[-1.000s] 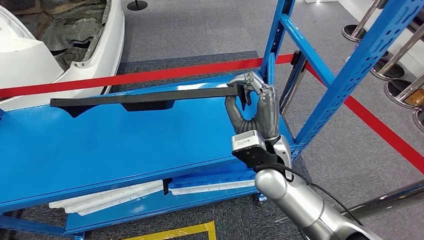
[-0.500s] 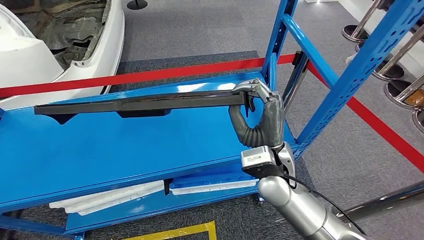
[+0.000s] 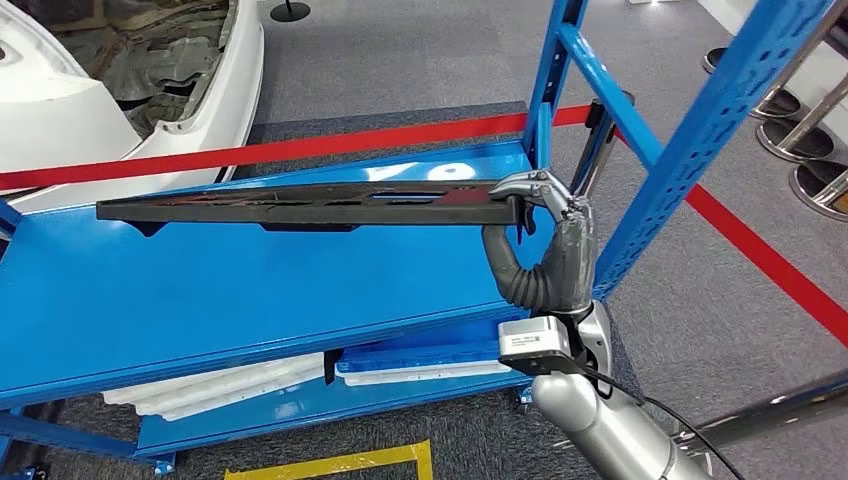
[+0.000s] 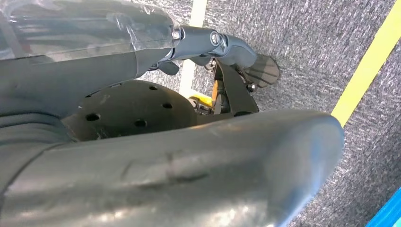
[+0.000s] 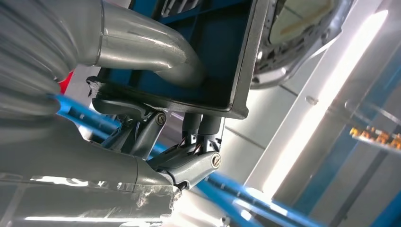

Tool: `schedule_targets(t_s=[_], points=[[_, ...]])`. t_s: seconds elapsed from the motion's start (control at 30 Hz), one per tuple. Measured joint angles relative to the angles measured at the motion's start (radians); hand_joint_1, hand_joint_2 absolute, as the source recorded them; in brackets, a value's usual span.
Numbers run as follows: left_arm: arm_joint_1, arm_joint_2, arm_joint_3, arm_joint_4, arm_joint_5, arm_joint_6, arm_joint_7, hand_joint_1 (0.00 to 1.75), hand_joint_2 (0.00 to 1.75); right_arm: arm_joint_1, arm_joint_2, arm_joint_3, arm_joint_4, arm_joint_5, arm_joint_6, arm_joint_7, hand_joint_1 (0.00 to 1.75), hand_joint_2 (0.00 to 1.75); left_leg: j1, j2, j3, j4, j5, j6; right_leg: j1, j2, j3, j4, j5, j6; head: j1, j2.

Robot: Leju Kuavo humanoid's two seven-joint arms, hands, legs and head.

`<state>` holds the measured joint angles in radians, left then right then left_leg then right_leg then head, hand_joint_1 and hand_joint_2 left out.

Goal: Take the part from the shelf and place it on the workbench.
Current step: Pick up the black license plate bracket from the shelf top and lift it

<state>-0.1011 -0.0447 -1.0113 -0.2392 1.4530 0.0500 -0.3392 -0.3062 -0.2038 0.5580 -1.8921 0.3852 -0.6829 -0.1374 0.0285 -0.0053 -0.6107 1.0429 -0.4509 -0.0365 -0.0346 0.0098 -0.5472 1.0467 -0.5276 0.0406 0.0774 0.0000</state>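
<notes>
The part (image 3: 300, 203), a long, broad black panel seen nearly edge-on, is stretching across the middle of the head view from the left side to just right of centre, lying almost level and hanging above the blue shelf (image 3: 200, 290) rather than resting flat on it, as far as I can judge. Its right-hand end is sitting in the right hand (image 3: 545, 250), whose fingers (image 3: 540, 185) are hooking over the top edge while the thumb is pressing from underneath, so the hand is clamped on that one end. The whole length of the panel is running leftward away from the hand, so the far tip is swinging free and the load is hanging well off to one side of the grasp. In the right wrist view the fingers are wrapping the dark moulded edge of the part (image 5: 236, 71) close up.

The blue upright (image 3: 690, 150) of the rack is standing just right of the hand, close enough that I would expect it to matter when the panel is drawn out.

The left hand (image 4: 222, 45) is hanging over grey carpet; its fingers are too crowded by the cover for me to tell how they are lying. No worktop is showing.
</notes>
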Motion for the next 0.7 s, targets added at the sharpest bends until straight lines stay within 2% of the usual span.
schedule_targets(t_s=[0.03,0.07,0.1,0.17,0.2,0.23,0.27,0.3,0.37,0.4,0.43,0.5,0.53,0.57,0.6,0.67,0.7], points=[[0.0,0.0,0.0,0.0,0.0,-0.001,-0.002,0.0,0.0,0.001,0.001,-0.003,-0.002,0.001,0.0,-0.001,1.75,1.75,0.002,0.0,-0.005,0.005,-0.005,-0.006,0.001,-0.001,-0.006,0.0,0.003,-0.01,-0.004,0.0],[0.0,0.001,0.0,0.0,-0.001,-0.003,-0.004,0.0,0.0,0.001,0.002,-0.006,-0.004,0.001,0.0,-0.002,1.75,1.75,0.004,0.001,-0.013,0.022,-0.023,-0.011,0.002,-0.003,-0.013,0.001,0.009,-0.021,-0.008,0.0],[-0.001,0.001,0.0,0.0,-0.002,-0.004,-0.004,0.0,0.0,0.001,0.002,-0.008,-0.006,0.001,0.0,-0.003,1.75,1.75,0.005,0.002,-0.028,0.057,-0.056,-0.013,0.002,-0.005,-0.021,-0.001,0.015,-0.031,-0.013,0.0],[-0.003,0.001,0.0,0.0,-0.006,-0.006,-0.004,0.0,0.0,0.002,0.003,-0.013,-0.01,-0.001,-0.001,-0.004,1.75,1.75,0.002,0.002,-0.067,0.177,-0.143,-0.012,0.009,-0.009,-0.039,0.0,0.027,-0.045,-0.024,0.0],[-0.003,0.001,0.0,0.0,-0.007,-0.007,-0.004,0.0,0.0,0.003,0.003,-0.015,-0.012,-0.002,-0.001,-0.004,1.75,1.75,-0.001,0.002,-0.082,0.237,-0.174,-0.01,0.013,-0.011,-0.048,0.0,0.033,-0.05,-0.028,0.0],[-0.003,0.001,0.0,0.0,-0.008,-0.007,-0.004,0.0,0.0,0.004,0.003,-0.018,-0.013,-0.003,-0.001,-0.004,1.75,1.75,-0.004,0.002,-0.083,0.273,-0.188,-0.006,0.019,-0.012,-0.057,0.001,0.04,-0.053,-0.031,0.0],[-0.003,0.001,0.0,0.0,-0.008,-0.007,-0.004,0.0,0.0,0.004,0.004,-0.019,-0.014,-0.004,-0.001,-0.004,1.75,1.75,-0.008,0.002,-0.067,0.273,-0.182,0.0,0.024,-0.012,-0.064,0.001,0.046,-0.054,-0.032,0.0],[-0.004,0.001,0.0,0.0,-0.008,-0.007,-0.004,0.0,0.0,0.004,0.004,-0.021,-0.014,-0.004,-0.001,-0.004,1.75,1.75,-0.014,0.002,-0.029,0.232,-0.161,0.011,0.029,-0.012,-0.071,0.001,0.052,-0.055,-0.032,0.0],[-0.006,0.003,0.0,0.0,-0.008,-0.007,-0.004,0.0,0.0,0.005,0.004,-0.025,-0.016,-0.004,-0.001,-0.004,1.75,1.75,-0.029,0.002,0.067,0.088,-0.12,0.039,0.037,-0.012,-0.079,0.002,0.063,-0.054,-0.032,0.0],[-0.008,0.004,0.0,0.0,-0.008,-0.007,-0.004,0.0,0.0,0.005,0.004,-0.027,-0.019,-0.004,-0.001,-0.004,1.75,1.75,-0.035,0.002,0.102,0.028,-0.107,0.048,0.038,-0.013,-0.081,0.001,0.068,-0.052,-0.029,0.0],[-0.009,0.005,0.0,0.0,-0.008,-0.007,-0.004,0.0,0.0,0.005,0.004,-0.029,-0.021,-0.004,-0.001,-0.004,1.75,1.75,-0.041,0.003,0.119,-0.008,-0.102,0.053,0.036,-0.014,-0.082,0.0,0.073,-0.048,-0.027,0.0],[-0.011,0.006,0.0,0.0,-0.008,-0.008,-0.004,0.0,0.0,0.005,0.004,-0.032,-0.024,-0.004,-0.001,-0.004,1.75,1.75,-0.048,0.003,0.119,-0.026,-0.091,0.056,0.03,-0.017,-0.084,-0.004,0.087,-0.037,-0.027,0.0],[-0.011,0.005,0.0,0.0,-0.008,-0.008,-0.004,0.0,0.0,0.005,0.004,-0.034,-0.026,-0.005,-0.002,-0.004,1.75,1.75,-0.046,0.006,0.116,-0.034,-0.082,0.06,0.029,-0.017,-0.086,-0.004,0.089,-0.031,-0.029,0.0],[-0.012,0.005,0.0,0.0,-0.008,-0.008,-0.004,0.0,0.0,0.005,0.004,-0.035,-0.028,-0.005,-0.002,-0.004,1.75,1.75,-0.042,0.008,0.111,-0.044,-0.07,0.065,0.03,-0.016,-0.092,0.005,0.077,-0.024,-0.028,0.0],[-0.013,0.005,0.0,0.0,-0.008,-0.009,-0.004,0.0,0.0,0.005,0.004,-0.036,-0.029,-0.004,-0.002,-0.004,1.75,1.75,-0.037,0.012,0.104,-0.052,-0.056,0.07,0.031,-0.014,-0.101,0.026,0.049,-0.019,-0.026,0.0],[-0.014,0.004,0.0,0.0,-0.009,-0.014,-0.003,0.0,0.0,0.007,0.004,-0.039,-0.031,0.002,-0.003,0.0,1.75,1.75,-0.032,0.015,0.079,-0.058,-0.033,0.075,0.028,-0.011,-0.132,0.127,-0.045,-0.01,-0.016,0.0],[-0.014,0.003,0.0,0.0,-0.009,-0.018,-0.001,0.0,0.0,0.009,0.004,-0.041,-0.032,0.007,-0.004,0.004,1.75,1.75,-0.031,0.016,0.065,-0.056,-0.025,0.075,0.025,-0.011,-0.146,0.187,-0.082,-0.005,-0.012,0.0]])
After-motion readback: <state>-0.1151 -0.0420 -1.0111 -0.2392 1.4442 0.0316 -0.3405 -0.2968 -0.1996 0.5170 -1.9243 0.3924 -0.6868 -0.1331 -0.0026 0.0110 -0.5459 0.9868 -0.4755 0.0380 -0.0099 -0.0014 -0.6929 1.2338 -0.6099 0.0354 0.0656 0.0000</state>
